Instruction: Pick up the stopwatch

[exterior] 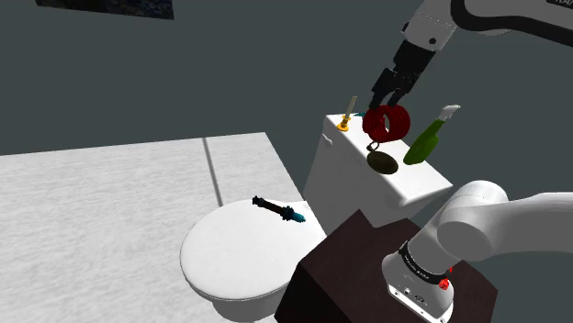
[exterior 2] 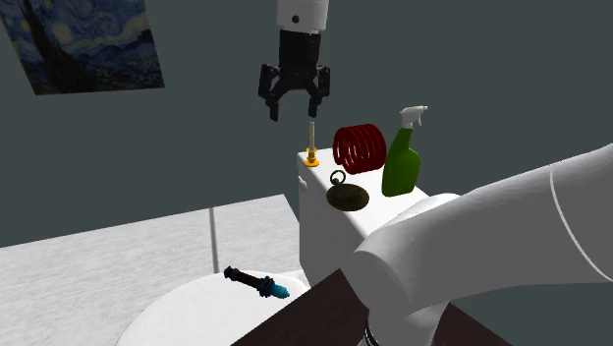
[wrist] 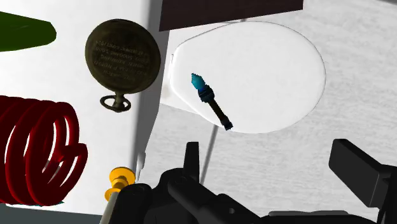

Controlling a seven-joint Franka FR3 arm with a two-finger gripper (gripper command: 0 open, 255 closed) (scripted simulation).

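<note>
A bathroom, shown by the white toilet tank (exterior: 342, 172) and closed lid (exterior: 234, 255).

No text I can read anywhere. The back of the stopwatch (wrist: 122, 56) carries several engraved lines, too fine to make out. The dark band (exterior: 415, 267) at the foot of the arm (exterior: 496, 225) shows pale marks, possibly lettering, illegible.

The end effector (exterior 2: 295, 113), jaws apart, is held above the toilet tank (exterior 2: 319, 238); on it are seen a dark stopwatch (exterior 2: 347, 196), red coil (exterior 2: 358, 146) and green bottle (exterior 2: 402, 163).
</note>
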